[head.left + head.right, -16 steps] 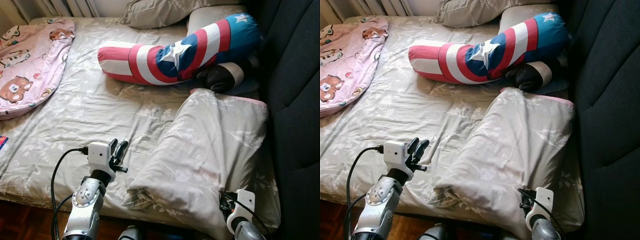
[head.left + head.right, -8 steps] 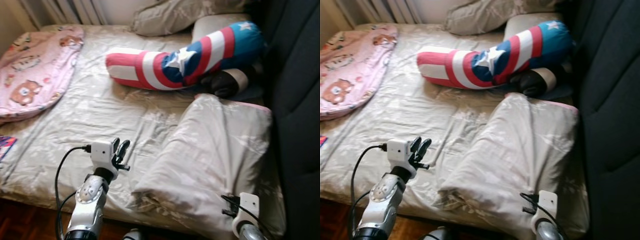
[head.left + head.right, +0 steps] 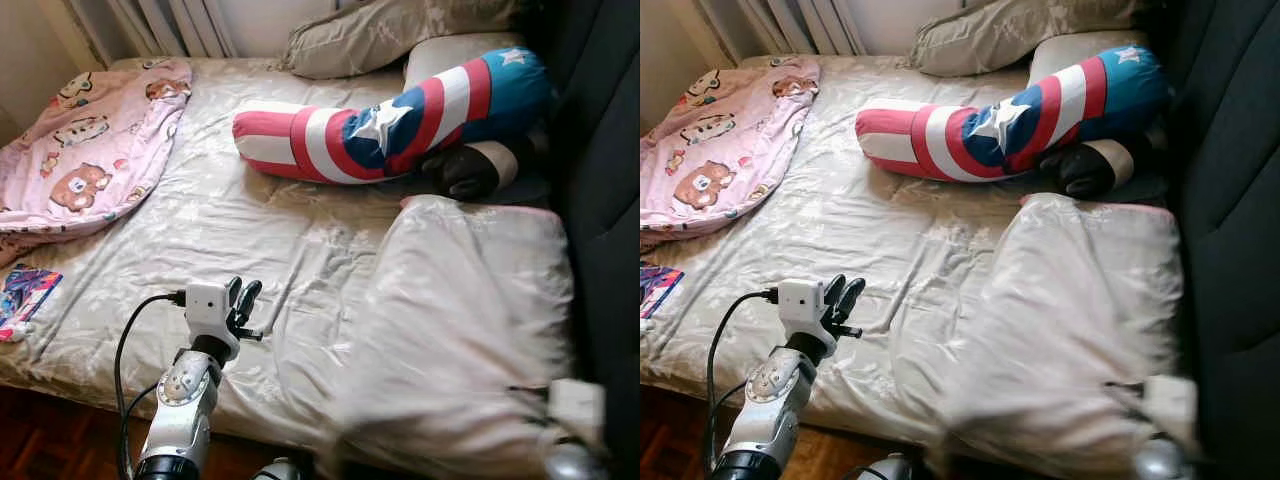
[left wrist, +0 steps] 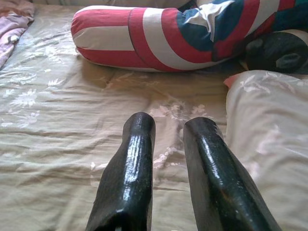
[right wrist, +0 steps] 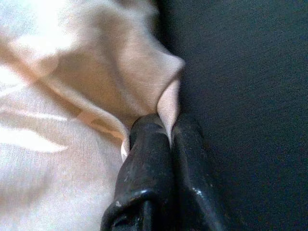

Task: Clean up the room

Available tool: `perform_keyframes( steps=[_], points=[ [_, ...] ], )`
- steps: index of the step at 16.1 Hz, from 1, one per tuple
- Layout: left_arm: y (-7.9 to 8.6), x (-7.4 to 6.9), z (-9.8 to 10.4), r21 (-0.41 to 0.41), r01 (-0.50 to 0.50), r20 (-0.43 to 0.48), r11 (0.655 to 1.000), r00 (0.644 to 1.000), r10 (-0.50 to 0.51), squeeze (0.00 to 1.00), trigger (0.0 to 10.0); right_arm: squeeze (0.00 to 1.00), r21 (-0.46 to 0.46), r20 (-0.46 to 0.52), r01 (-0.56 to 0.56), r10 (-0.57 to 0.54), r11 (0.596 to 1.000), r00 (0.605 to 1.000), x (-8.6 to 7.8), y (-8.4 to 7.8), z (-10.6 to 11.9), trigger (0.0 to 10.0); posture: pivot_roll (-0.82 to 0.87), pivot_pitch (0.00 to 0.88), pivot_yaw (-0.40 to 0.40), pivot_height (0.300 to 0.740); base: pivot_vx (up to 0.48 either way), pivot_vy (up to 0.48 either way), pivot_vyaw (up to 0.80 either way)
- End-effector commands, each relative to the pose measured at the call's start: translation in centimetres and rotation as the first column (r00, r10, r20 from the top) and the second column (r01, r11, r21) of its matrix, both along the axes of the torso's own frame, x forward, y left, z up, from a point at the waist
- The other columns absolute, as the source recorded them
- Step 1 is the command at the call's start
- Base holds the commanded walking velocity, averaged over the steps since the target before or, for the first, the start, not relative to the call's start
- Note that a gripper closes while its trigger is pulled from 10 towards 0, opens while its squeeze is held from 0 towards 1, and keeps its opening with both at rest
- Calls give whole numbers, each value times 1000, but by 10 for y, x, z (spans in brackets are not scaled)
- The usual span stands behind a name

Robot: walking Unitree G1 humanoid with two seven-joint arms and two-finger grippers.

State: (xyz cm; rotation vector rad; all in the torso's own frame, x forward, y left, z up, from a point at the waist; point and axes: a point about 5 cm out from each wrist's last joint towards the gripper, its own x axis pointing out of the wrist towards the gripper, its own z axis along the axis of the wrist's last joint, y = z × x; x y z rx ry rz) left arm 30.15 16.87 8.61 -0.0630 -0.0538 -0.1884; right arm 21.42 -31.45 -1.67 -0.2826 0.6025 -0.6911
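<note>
At lower right of the frame, my right gripper (image 5: 166, 126) is pinched tight on a fold of the beige quilt (image 3: 1070, 330), which lies along the bed's right side. Soft, light, floppy; corner hold suits. Left gripper (image 4: 168, 130) slightly parted, empty.

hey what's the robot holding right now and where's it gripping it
The right pincer pinches a corner fold of the beige quilt. The left pincer is open over the bed sheet, holding nothing.
</note>
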Motion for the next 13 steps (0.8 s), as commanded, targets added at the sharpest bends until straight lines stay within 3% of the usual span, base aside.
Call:
perform_keyframes(
  steps=[1, 3, 5, 6, 8, 9, 10, 12, 13],
  points=[
    [4, -2, -5, -1, -19, -14, 1000, 1000, 19, 0, 10000, 0, -137, 84, 69, -58, 988, 995, 5, -23, 23, 0, 19, 140, 64, 697, 0, 0, 0],
    [5, -1, -5, -2, -21, -14, 1000, 1000, 21, 0, 10000, 0, -163, 101, 85, -69, 983, 992, 7, -28, 29, 0, 16, 140, 64, 697, 0, 0, 0],
    [5, -1, -6, -3, -21, -17, 1000, 1000, 21, 0, 10000, 0, -173, 63, 29, -18, 984, 998, 14, -20, 27, 0, 19, 142, 64, 697, 0, 0, 0],
    [5, -1, -8, -4, -18, -22, 1000, 1000, 18, 0, 10000, 0, -136, 60, -13, 21, 991, 998, 19, -6, 22, 10000, 19, 144, 64, 697, 0, 0, 0],
    [5, -2, -9, -3, -17, -25, 1000, 1000, 17, 0, 10000, 0, -107, 69, -49, 57, 993, 996, 23, 5, 18, 10000, 21, 144, 64, 697, 0, 0, 0],
    [5, -2, -9, -4, -17, -25, 1000, 1000, 16, 0, 10000, 604, -99, 80, -54, 62, 994, 995, 23, 9, 17, 10000, 22, 144, 64, 697, 0, 0, 0],
    [4, -2, -9, -4, -16, -25, 1000, 1000, 16, 0, 10000, 1000, -93, 82, -52, 60, 994, 995, 23, 11, 16, 10000, 23, 144, 64, 697, 0, 0, 0],
    [3, -2, -10, -8, -16, -26, 1000, 1000, 16, 0, 10000, 1000, -165, 91, -102, 118, 981, 989, 28, 14, 22, 10000, 20, 139, 62, 697, 0, 0, 0],
    [2, -2, -12, -11, -16, -32, 1000, 999, 15, 0, 10000, 753, -153, 131, -111, 131, 982, 983, 32, 16, 25, 10000, 17, 139, 62, 697, 0, 0, 0]
  ],
)
